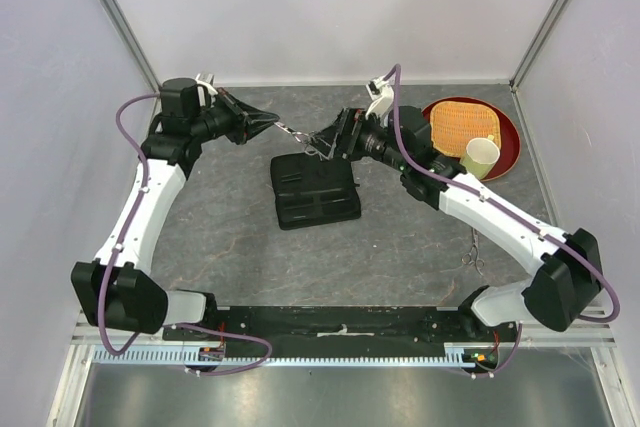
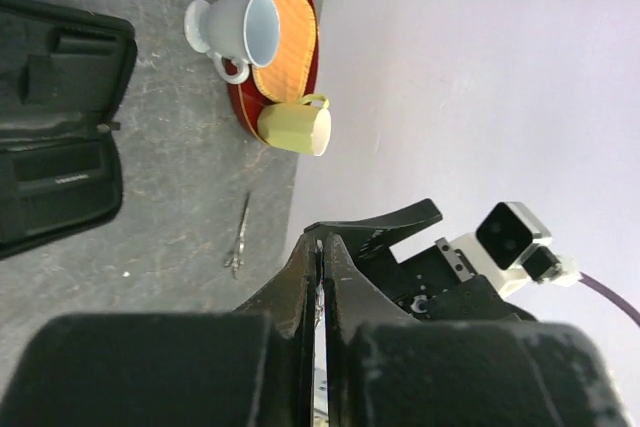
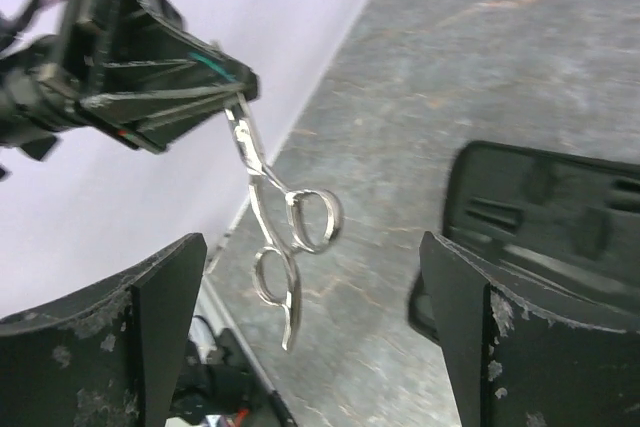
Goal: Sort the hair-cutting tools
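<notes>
Surface notes:
- We record the scissors (image 3: pixel 285 237) as bright silver metal, polished, and mirror-glossy on the finger rings.
- The other scissors (image 2: pixel 239 237) look like the same thin metal, though duller at this size.
- The fingers (image 3: pixel 120 337) of the right gripper (image 3: pixel 312 247) are matt black plastic, scuffed pale along the edges.
- The left gripper (image 3: pixel 238 92) is also black plastic, with a smoother face.
- The case (image 2: pixel 60 147) reads as matt black with a cloth-like lining.
- The table (image 1: pixel 400 237) is grey, mottled, stone-like and matt.
- The tray (image 1: pixel 510 142) is glossy red, and its mat (image 1: pixel 462 125) is woven and straw-like.
- The white cup (image 2: pixel 235 32) and the yellow cup (image 2: pixel 295 127) are smooth and glazed.
</notes>
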Available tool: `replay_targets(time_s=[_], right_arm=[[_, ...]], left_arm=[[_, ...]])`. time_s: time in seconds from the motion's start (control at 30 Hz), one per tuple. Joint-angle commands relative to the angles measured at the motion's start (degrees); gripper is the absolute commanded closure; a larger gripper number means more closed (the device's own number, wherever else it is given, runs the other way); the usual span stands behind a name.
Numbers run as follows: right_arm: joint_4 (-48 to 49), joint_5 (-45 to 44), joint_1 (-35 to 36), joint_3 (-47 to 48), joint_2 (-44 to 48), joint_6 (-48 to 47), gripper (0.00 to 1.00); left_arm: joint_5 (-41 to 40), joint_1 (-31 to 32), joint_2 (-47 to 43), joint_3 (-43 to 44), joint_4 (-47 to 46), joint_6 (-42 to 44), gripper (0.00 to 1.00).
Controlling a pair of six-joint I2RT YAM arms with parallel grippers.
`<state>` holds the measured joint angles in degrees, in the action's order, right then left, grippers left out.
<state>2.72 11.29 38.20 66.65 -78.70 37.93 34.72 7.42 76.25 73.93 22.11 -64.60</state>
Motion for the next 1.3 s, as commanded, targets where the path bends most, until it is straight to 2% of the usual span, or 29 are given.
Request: replay_targets(time_s=[0.0, 0.03, 0.17, 0.33, 0.43, 0.63, 0.8, 0.9, 0.93, 1.0, 1.03, 1.07, 1.17, 1.27], right_arm=[[11.4, 7.9, 0.1, 0.6, -2.5, 8.0, 0.07], [13.4, 8.4, 0.2, 0.5, -2.9, 8.8, 0.09], [18.1, 12.9, 0.2, 0.8, -5.4, 14.9, 0.35], [22.9, 12.5, 0.8, 0.0, -6.7, 19.0, 0.52], [23.3, 13.1, 0.8, 0.3, -7.4, 19.9, 0.58], [26.9, 15.4, 0.9, -0.2, -8.7, 23.5, 0.65], [27.4, 17.4, 0.9, 0.4, -10.0, 24.2, 0.67], [26.6, 17.6, 0.8, 0.8, -10.7, 24.1, 0.84], [26.2, 17.5, 0.8, 0.9, -10.9, 23.9, 1.00], [23.4, 17.3, 0.6, 1.8, -11.3, 22.4, 1.00], [21.6, 17.1, 0.4, 2.2, -11.5, 21.2, 1.00], [19.7, 16.9, 0.0, 2.5, -11.5, 20.0, 1.00], [12.2, 16.3, -3.0, 2.6, -11.0, 14.6, 1.00], [7.2, 17.0, -7.8, 0.7, -10.1, 9.5, 1.00]], left_arm=[[0.8, -0.3, -2.9, -1.0, -4.3, -10.3, 0.98], [-0.3, -0.3, -3.3, -1.2, -4.2, -10.3, 0.98], [-1.8, -0.3, -6.1, -3.5, -6.6, -10.2, 0.98], [-4.3, -0.2, -8.3, -6.3, -8.7, -10.5, 0.98], [-4.8, -0.2, -8.8, -7.3, -9.2, -11.0, 0.98], [-5.6, -0.3, -9.3, -8.8, -10.5, -11.3, 0.98], [-6.0, -0.2, -8.9, -9.2, -10.9, -10.9, 0.98], [-5.6, -0.2, -8.7, -9.7, -12.2, -10.7, 0.98], [-5.3, -0.3, -8.7, -9.9, -12.5, -10.5, 0.98], [-5.2, -0.2, -8.7, -10.7, -13.1, -10.0, 0.79], [-5.1, -0.2, -8.7, -11.2, -13.6, -9.2, 0.65], [-4.9, -0.3, -8.7, -11.8, -13.8, -8.3, 0.45], [-4.1, -0.5, -8.0, -12.9, -13.1, -2.6, 0.23], [-3.0, -0.7, -5.7, -13.0, -8.9, 5.9, 0.15]])
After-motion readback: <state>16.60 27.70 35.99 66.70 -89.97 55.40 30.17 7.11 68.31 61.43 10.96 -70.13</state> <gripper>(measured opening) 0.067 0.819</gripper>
